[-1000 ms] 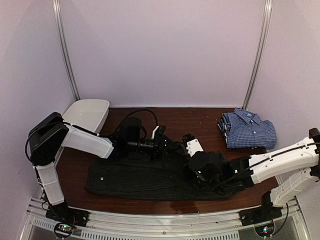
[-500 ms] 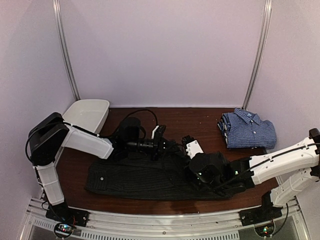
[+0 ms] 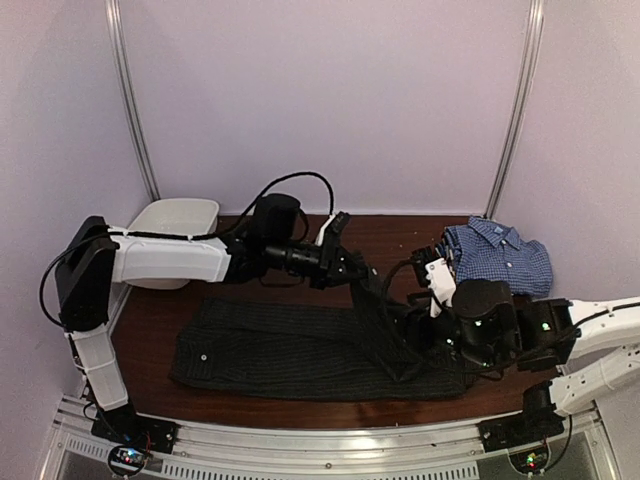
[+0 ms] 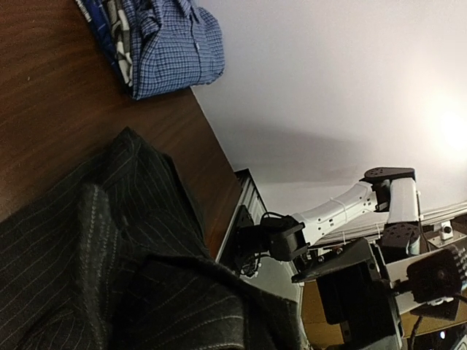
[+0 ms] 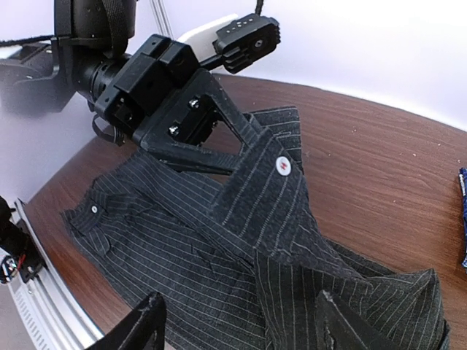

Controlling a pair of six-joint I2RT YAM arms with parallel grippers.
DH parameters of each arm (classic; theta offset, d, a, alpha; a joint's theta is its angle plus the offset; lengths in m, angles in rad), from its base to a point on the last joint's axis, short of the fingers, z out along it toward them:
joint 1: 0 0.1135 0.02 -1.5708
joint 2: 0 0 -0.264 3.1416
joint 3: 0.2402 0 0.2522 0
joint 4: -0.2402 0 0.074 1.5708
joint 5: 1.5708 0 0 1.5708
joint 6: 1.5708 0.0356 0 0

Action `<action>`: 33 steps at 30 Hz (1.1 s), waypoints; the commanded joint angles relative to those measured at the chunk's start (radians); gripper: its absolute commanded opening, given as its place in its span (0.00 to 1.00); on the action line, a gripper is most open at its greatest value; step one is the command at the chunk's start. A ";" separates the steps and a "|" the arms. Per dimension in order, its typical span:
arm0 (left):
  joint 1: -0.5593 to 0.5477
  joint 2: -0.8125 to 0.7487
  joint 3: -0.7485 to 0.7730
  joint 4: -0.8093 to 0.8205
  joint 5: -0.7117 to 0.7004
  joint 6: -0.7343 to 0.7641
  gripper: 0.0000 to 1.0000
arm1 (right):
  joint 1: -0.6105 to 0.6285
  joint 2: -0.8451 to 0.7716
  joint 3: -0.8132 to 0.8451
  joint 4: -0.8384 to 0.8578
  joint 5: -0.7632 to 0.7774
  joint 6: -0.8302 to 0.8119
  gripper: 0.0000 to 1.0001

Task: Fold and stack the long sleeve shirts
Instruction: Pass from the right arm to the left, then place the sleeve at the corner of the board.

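Left pincer (image 3: pixel 357 277) is clamped on a raised edge of the black pinstriped shirt (image 3: pixel 270 350), which hangs limp from it and spreads flat across the tabletop (image 3: pixel 390 235) below. Right pincer (image 5: pixel 244 324) stands wide, holding nothing, just above the shirt's crumpled end; the blue checked shirt (image 3: pixel 500 258) lies folded beyond it. Judged light, soft and sag-prone: grip at hems or seamed edges, supporting both ends.
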 commanded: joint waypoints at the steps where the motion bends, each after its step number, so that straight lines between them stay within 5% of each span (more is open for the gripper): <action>1: 0.008 -0.031 0.147 -0.216 0.048 0.236 0.00 | -0.036 -0.153 -0.023 -0.145 0.033 0.062 0.71; 10: 0.001 0.019 0.488 -0.609 0.121 0.558 0.00 | -0.215 -0.308 -0.027 -0.255 0.072 0.132 0.72; 17: -0.009 0.030 0.673 -0.892 0.084 0.760 0.00 | -0.319 -0.206 -0.001 -0.294 0.043 0.168 0.72; 33: -0.009 0.037 0.924 -1.231 0.061 1.207 0.00 | -0.496 -0.063 -0.058 -0.151 -0.190 0.158 0.73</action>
